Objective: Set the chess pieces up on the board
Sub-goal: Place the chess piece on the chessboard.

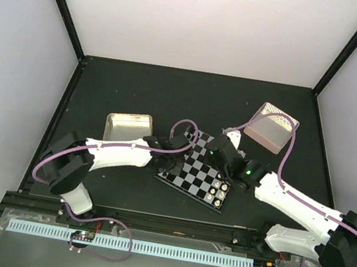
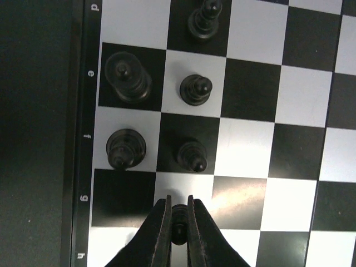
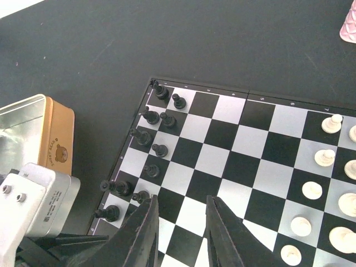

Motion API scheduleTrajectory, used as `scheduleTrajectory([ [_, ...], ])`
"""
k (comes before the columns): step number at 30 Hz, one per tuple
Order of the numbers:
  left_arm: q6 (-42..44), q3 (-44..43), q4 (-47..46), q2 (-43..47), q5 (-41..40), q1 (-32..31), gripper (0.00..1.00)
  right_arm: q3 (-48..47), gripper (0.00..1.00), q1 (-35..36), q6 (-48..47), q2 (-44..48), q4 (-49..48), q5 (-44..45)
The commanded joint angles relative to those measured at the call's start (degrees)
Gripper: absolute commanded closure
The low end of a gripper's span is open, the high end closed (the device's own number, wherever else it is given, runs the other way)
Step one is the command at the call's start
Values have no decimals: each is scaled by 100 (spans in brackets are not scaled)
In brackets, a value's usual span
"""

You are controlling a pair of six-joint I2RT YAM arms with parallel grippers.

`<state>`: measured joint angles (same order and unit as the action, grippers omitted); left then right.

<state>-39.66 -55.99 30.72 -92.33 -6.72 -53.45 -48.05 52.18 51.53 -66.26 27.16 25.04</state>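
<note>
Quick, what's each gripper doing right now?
Left gripper: shut on a black chess piece.
Right gripper: open, holding nothing.

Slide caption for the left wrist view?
Left jaws shut on a black chess piece over the board, next to black pieces standing along its lettered edge.

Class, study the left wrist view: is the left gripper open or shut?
Shut on a black chess piece: the left gripper's fingers press both its sides, no gap showing.
</note>
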Motion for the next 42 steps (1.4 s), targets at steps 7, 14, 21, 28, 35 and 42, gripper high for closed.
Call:
scheduleTrajectory([
  [7,-218,-489,170,-320,-307,-100,92,68,74,-95,39,34,-123,3],
  [14,-328,-554,394,-323,-312,-104,84,90,74,-109,45,142,-105,16],
  [21,-376,-551,532,-320,-199,-104,87,129,74,-122,61,229,-105,86],
  [28,-387,-565,496,-341,30,-104,82,147,74,-125,68,234,-104,65],
  [35,-380,-615,540,-382,41,-104,78,147,74,-131,59,256,-94,72],
  [42,-363,-712,639,-171,-119,-98,72,147,74,-135,59,302,-97,60],
])
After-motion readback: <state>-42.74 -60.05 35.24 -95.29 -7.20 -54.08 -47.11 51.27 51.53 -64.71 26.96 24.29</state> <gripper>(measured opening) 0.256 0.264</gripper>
